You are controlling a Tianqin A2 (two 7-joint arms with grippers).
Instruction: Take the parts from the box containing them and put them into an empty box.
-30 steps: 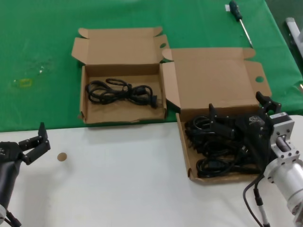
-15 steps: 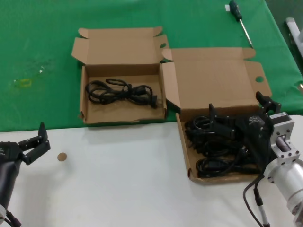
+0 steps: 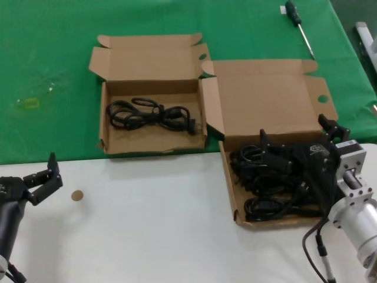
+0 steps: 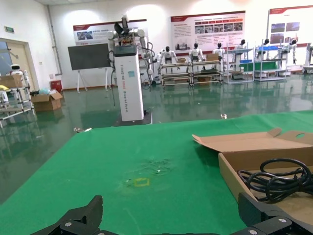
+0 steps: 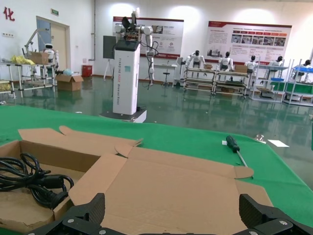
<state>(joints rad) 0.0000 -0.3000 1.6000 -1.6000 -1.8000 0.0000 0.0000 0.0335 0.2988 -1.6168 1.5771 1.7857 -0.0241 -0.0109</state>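
Observation:
The wider cardboard box point(image 3: 228, 187) stands at the right with its lid point(image 3: 265, 100) laid back. It holds a heap of black power cords point(image 3: 265, 190). My right gripper point(image 3: 294, 134) hangs open over that heap, near the box's back wall; in the right wrist view its gripper point(image 5: 172, 205) faces the lid point(image 5: 171, 181) with nothing between the fingers. The smaller box point(image 3: 103, 112) to the left holds one cord bundle point(image 3: 150, 113), also seen as the bundle point(image 5: 29, 178) and the bundle point(image 4: 276, 178). My left gripper point(image 3: 42, 174) rests open at the near left, holding nothing.
A green-handled screwdriver point(image 3: 297, 23) lies on the green cloth at the far right. A yellow mark point(image 3: 29, 103) sits on the cloth at the left. A small brown disc point(image 3: 76, 196) lies on the white table near my left gripper.

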